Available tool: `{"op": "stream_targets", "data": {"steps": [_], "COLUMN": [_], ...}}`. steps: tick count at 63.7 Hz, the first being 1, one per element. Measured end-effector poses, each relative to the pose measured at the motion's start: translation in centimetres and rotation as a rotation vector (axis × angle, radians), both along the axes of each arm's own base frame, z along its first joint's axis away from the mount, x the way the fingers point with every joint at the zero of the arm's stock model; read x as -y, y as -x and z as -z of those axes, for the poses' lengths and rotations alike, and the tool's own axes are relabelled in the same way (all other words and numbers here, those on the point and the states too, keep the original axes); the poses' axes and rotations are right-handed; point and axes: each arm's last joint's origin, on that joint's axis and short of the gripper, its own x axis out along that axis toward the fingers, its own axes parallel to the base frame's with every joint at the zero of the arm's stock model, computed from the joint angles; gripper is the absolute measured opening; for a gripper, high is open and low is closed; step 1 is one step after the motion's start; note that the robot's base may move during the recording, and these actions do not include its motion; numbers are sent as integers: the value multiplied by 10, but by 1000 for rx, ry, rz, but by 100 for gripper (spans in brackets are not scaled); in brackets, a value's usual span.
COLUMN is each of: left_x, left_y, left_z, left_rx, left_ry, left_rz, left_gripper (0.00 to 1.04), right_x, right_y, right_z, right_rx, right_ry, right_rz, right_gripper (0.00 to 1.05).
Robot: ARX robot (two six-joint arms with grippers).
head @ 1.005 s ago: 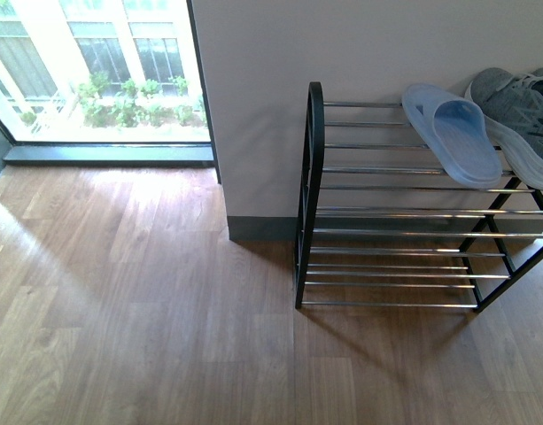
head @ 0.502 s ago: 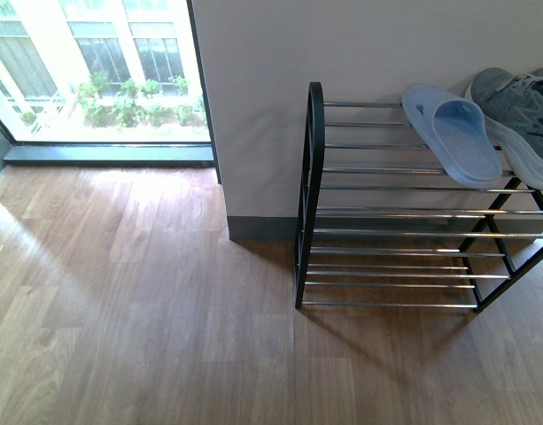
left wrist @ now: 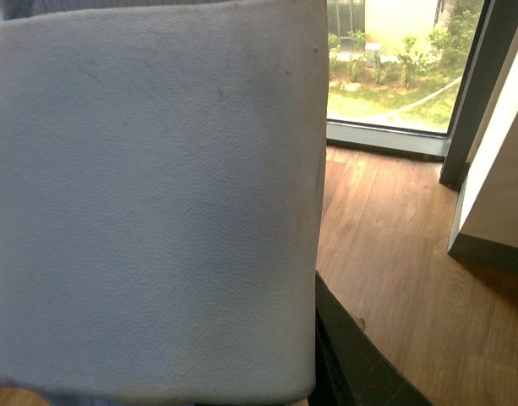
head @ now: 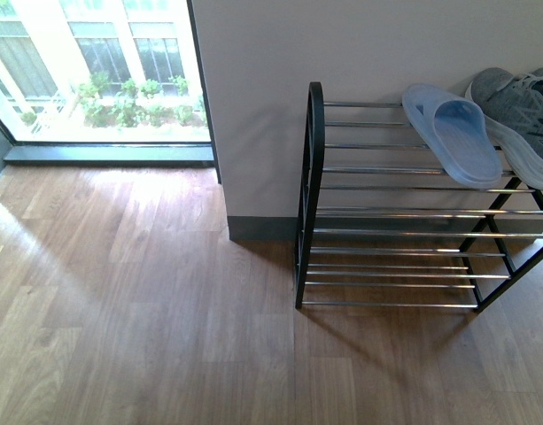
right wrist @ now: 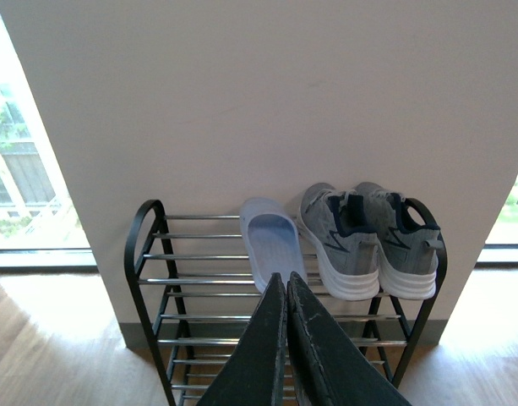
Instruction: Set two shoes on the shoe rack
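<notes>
Looking down your right arm, you've got the right gripper [right wrist: 286,292] with its two dark fingers pressed together and nothing between them, aimed straight at the shoe rack [right wrist: 144,245]. On the top shelf sit one pale-blue slide [right wrist: 273,245] and, just beside it toward the rack's far end, the grey sneakers [right wrist: 368,237] — all three lying with their long axes running front to back across the rods, heels toward you. The slide lies directly ahead of that gripper's tips, so your right arm is clearly the nearer one to the rack. The open stretch of shelf is on the slide's other side, by the rounded black frame [head: 315,177]. A second slide is visible only in the left wrist view. On the left wrist camera, its pale grey textured surface [left wrist: 149,203] fills most of the picture — you cannot tell how the left gripper stands.
</notes>
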Motion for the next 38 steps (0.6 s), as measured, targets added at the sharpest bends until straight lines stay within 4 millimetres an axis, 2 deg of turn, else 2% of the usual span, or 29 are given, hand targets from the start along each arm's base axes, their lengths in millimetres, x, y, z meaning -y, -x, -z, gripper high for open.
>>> {"op": "stream_targets", "data": {"steps": [6, 38], "left_x": [0, -1], "left_y": [0, 0], "left_z": [0, 0], "left_rx": [0, 1], "left_ry": [0, -2], "left_rz": [0, -8], "left_gripper": [2, 2], "right_x": [0, 0], "right_y": [0, 0], "right_z": [0, 0], "right_rx": [0, 1], "right_ry": [1, 1], "right_rz": [0, -4], "right_gripper": [3, 82]}}
